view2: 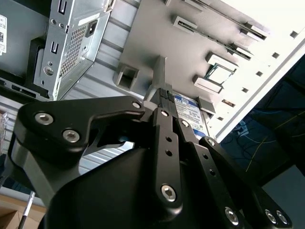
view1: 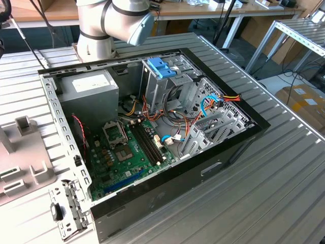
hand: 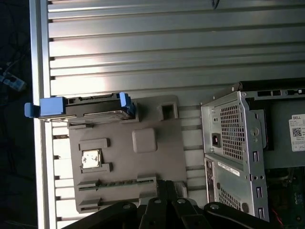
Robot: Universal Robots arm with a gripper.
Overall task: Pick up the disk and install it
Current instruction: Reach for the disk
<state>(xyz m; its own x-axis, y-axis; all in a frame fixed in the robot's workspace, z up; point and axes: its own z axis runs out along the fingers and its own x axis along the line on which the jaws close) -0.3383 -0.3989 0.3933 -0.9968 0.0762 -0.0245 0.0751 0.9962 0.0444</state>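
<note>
One blue-ended dark grey metal disk (hand: 95, 107) stands edgewise on the grey fixture plate (view1: 7, 147), nine o'clock of the black computer case (view1: 167, 190); black gripper (view2: 164, 94) apart, fingers pressed together.

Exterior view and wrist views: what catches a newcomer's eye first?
The opened computer case on the slatted table, green motherboard bared, dominates the exterior view. In the first wrist view the blue-ended disk stands on edge in a grey fixture plate; the second wrist view has the gripper close to it.

Dark grey disk (hand: 93, 109), blue ends
</note>
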